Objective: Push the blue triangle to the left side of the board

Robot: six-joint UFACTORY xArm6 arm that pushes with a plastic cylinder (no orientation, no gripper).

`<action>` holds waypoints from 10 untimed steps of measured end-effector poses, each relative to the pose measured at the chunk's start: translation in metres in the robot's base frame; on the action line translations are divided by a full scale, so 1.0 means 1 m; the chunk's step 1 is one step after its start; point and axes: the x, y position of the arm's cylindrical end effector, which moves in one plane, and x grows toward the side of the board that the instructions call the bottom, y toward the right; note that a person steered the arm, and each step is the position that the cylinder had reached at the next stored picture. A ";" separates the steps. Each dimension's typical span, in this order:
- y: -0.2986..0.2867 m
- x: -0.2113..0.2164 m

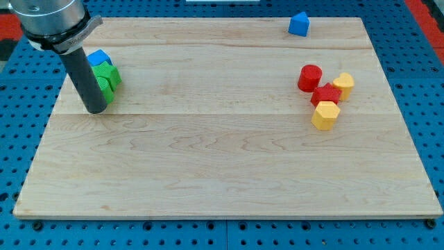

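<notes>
On a pale wooden board over blue pegboard, my tip beside green blocks, no jaws, holding nothing.

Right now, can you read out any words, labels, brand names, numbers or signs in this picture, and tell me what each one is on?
None: no readable text shows anywhere.
The wooden board is bare wood grain.
The blocks carry no markings, including the blue triangle at the view's top.
The dark rod ending in my tip, just left of the green block, is unmarked.

board: pale wood, matt, grained | rod: dark, matt | blue triangle: smooth plastic
</notes>
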 end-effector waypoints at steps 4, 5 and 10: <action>0.304 -0.150; 0.405 -0.153; 0.206 -0.142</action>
